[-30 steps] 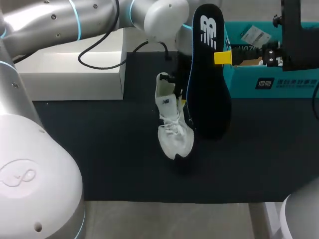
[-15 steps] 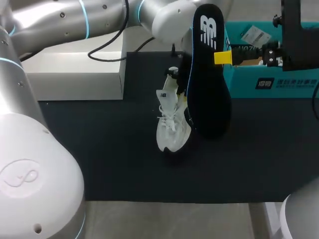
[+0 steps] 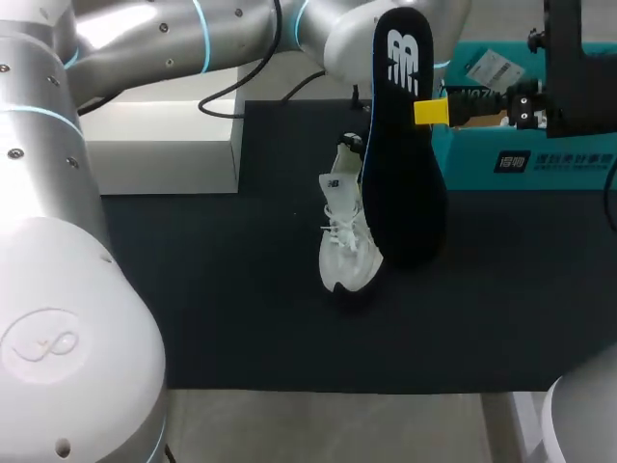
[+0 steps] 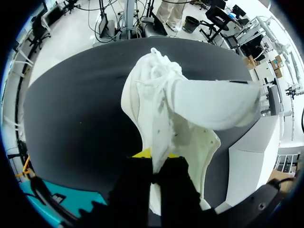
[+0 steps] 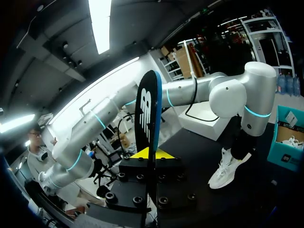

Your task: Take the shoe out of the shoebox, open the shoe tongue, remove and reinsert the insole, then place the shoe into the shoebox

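White laced shoe (image 3: 345, 246) sits about level, pinched in left hand (image 4: 153, 156); right hand (image 5: 151, 153) clamps flat black insole (image 3: 405, 183) upright.

white shoe (image 4: 190, 107) over dark mat (image 4: 71, 118) | left pincer (image 4: 154, 160) clamped on the side of its collar

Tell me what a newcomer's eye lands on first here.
The big dark insole, clamped upright in the right jaws over the middle of the table. Right beside it, the white shoe sits about level in the left jaws, which pinch the side of its collar, above the black mat. The teal shoebox sits behind, at the right.
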### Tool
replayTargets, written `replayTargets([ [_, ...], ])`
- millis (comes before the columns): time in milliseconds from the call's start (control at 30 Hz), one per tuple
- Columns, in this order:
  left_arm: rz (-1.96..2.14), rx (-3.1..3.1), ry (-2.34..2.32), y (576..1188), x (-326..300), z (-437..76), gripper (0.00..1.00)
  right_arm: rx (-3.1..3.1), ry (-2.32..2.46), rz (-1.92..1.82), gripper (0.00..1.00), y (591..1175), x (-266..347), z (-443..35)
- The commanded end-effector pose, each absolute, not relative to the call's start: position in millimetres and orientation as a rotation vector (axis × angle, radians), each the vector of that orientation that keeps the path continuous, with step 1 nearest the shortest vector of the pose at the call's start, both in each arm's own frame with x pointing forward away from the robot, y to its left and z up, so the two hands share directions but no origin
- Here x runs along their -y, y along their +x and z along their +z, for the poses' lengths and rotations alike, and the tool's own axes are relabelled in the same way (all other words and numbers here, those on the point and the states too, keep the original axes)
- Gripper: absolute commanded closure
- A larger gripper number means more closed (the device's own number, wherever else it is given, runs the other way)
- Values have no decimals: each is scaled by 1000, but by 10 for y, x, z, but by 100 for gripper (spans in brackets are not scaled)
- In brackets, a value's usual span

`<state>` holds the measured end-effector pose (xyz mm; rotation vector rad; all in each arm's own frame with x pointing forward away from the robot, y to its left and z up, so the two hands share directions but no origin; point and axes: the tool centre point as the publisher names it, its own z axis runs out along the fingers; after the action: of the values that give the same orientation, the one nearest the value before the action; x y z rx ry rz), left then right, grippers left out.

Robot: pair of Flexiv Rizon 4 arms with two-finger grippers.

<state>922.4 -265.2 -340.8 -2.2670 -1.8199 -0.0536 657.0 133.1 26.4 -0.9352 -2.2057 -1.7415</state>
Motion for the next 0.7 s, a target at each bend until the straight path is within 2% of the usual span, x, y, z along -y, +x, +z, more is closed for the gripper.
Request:
replayTargets([
  [33, -55, 1799, -2249, 9243, 2738, -3450, 100, 2206, -937, -1739, 100, 6599, -1368, 258],
  [433, -33, 1805, -2232, 9166, 2746, -3577, 100, 2206, -937, -1739, 100, 6599, -1368, 258],
  [700, -62, 1844, -2247, 9122, 2670, -3433, 100, 2206, -937, -1739, 100, 6599, -1368, 258],
])
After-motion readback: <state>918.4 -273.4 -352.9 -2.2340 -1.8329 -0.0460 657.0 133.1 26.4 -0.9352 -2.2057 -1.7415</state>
